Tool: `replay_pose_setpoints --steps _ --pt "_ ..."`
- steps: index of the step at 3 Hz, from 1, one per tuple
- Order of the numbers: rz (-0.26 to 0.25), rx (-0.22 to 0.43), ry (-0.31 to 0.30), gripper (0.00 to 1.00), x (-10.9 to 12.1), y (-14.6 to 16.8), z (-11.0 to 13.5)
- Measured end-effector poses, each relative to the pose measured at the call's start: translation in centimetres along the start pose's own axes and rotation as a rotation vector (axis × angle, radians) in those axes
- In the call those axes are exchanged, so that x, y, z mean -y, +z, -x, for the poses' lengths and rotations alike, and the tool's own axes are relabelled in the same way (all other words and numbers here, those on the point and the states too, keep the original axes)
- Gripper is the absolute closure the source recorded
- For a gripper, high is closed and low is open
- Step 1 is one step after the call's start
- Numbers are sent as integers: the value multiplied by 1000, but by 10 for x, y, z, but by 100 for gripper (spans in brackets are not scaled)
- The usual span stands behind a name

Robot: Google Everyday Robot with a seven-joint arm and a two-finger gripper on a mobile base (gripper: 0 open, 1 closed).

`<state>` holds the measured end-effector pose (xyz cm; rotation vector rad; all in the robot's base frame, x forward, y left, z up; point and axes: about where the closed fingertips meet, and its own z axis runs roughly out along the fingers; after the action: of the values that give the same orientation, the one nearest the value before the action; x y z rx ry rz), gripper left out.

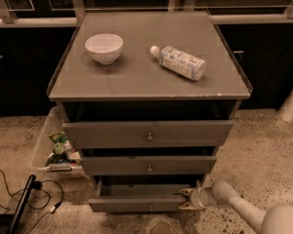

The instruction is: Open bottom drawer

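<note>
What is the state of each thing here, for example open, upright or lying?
Bottom drawer: pulled partly open.
Bowl: upright.
Bottle: lying on its side, cap on.
Gripper: low, at the right end of the bottom drawer's front.

Dim, warm overhead light falls on the worktop (136, 77); shadow swallows the background at twelve o'clock; the gripper (186, 199) at five o'clock is plainly visible.
</note>
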<state>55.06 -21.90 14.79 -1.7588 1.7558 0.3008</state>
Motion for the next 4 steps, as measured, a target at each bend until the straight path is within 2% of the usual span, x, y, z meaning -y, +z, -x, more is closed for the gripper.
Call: replay_pose_setpoints --steps 1,2,4 --pt "0 0 0 89 -1 -3 3" --pt "5 -1 2 86 -10 -7 2" --pt "5 -1 2 39 -10 -7 2"
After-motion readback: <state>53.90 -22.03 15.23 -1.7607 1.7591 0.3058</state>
